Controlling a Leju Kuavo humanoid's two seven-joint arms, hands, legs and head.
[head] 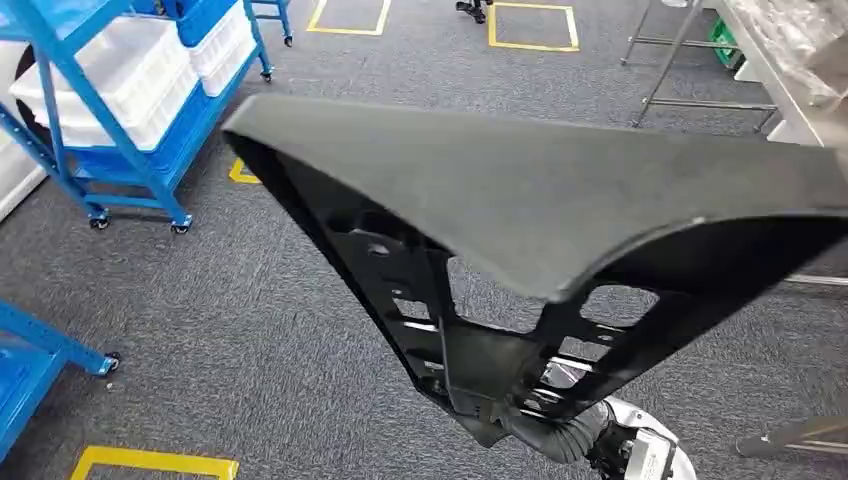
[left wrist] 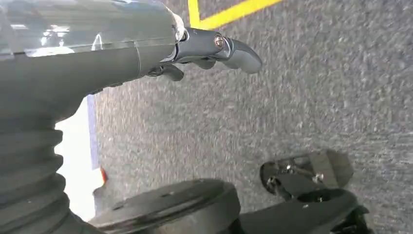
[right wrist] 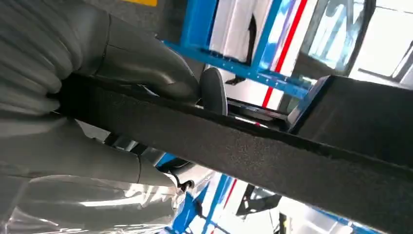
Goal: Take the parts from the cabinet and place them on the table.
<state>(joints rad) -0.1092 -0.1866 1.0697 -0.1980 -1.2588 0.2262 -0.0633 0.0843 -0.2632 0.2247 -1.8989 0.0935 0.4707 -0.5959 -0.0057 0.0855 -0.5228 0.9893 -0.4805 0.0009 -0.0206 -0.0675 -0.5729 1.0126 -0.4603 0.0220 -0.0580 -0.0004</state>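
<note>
1 large black part is held up in front of the robot, above the grey carpet floor in the head view. It is a flat, roughly triangular panel of matte, finely grained plastic with a smooth curved rim. Its underside is a ribbed frame with several cut-out slots. The wide edge runs across the picture from the upper left toward the right edge, and the panel narrows toward the robot's body, so its tapered end points down and back at the robot.

The right robot hand is clamped on the part: in the right wrist view the thick grey thumb lies on 1 face of the panel's dark, rough edge and the rest of the hand lies on the other face. The fingers are mostly hidden there, so the exact grip is hard to make out.

The left robot hand hangs over the carpet with nothing in it, its grey fingers open and only slightly bent.

1 blue metal rack on small wheels stands to the left on the carpet, holding white plastic bins. Yellow tape lines mark squares on the floor. A white bench with slim steel legs shows at the upper right.
</note>
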